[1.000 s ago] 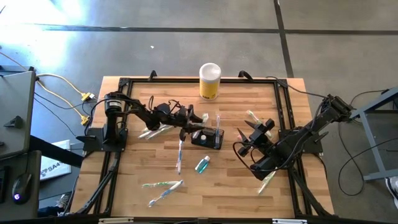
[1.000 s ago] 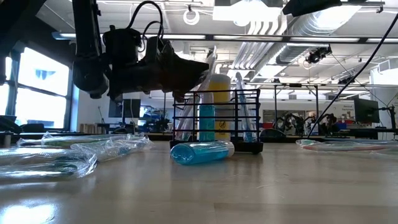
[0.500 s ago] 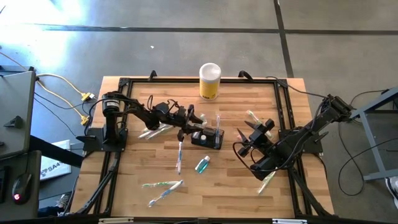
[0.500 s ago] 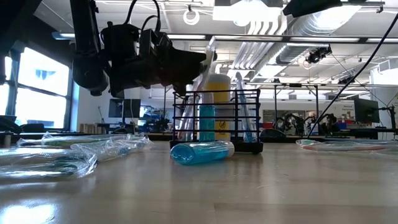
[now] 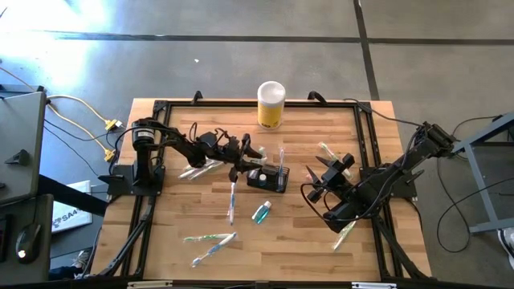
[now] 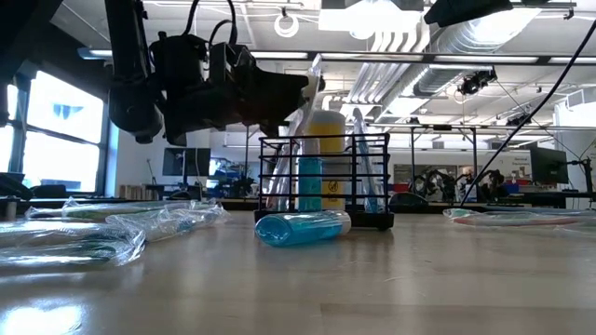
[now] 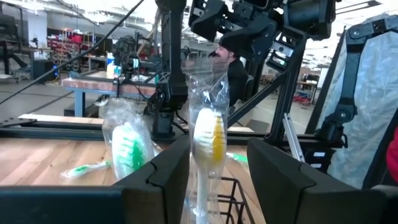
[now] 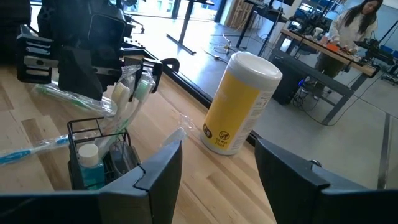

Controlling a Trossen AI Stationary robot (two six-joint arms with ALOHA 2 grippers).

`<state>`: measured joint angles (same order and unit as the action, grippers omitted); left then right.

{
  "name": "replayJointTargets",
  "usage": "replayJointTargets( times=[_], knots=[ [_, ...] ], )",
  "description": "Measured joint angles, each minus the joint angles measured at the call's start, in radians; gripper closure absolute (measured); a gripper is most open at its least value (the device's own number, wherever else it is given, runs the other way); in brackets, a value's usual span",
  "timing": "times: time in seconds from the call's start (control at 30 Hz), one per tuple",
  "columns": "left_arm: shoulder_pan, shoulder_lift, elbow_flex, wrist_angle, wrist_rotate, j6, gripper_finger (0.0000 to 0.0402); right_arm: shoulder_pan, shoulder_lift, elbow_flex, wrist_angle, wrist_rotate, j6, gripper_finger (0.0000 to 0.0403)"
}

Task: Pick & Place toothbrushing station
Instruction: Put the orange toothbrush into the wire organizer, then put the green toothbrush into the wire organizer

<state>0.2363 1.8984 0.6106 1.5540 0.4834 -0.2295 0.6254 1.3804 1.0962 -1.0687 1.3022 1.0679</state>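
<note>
Barely anything has shifted: left gripper point(image 5: 250, 157) hovers over the caddy point(image 5: 268, 178) mid-table, fingers point(image 7: 180, 165) part open around a wrapped toothbrush point(image 7: 207, 140) standing in it. Right gripper point(image 5: 324, 175) waits nearby, open and empty.

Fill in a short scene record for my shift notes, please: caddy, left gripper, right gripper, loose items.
caddy: black wire-mesh caddy, mid-table, upright, already holding a small blue bottle and wrapped toothbrushes
left gripper: left gripper at the caddy, part open around a wrapped toothbrush with yellow bristles
right gripper: right gripper open, empty, right of the caddy
loose items: blue bottle lying flat; yellow canister at the far edge
</note>
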Motion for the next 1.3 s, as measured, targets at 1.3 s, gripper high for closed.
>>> replayJointTargets(
  times=[1.3],
  knots=[
    [0.012, -0.986, -0.004, -1.615, -0.338, 0.074, 0.0245, 0.001, 0.000, 0.000, -0.004, -0.031, -0.025, 0.0207]
  ],
)
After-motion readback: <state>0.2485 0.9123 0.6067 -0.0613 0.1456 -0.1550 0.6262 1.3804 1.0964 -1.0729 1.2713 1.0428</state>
